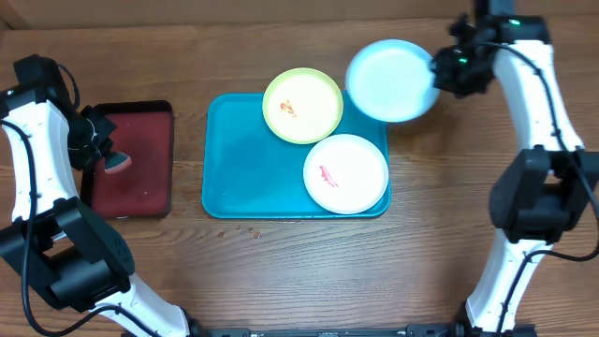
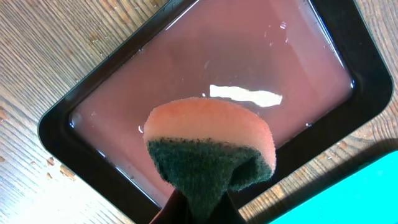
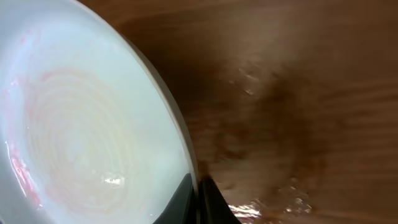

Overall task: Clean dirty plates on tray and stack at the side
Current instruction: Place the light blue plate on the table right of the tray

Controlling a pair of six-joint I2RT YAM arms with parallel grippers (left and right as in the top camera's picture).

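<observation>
The turquoise tray lies mid-table. A yellow-green plate with an orange-red smear overlaps its top edge, and a white plate with a red smear rests on its right part. My right gripper is shut on the right rim of the pale blue plate, held up beyond the tray's top-right corner; its inside shows faint pink traces. My left gripper is shut on a sponge, peach on top and dark green below, held over the dark red tray.
The dark red, black-rimmed tray sits at the left of the table, with wet glints on its floor. Small crumbs dot the wood below the turquoise tray. Bare wooden tabletop surrounds both trays.
</observation>
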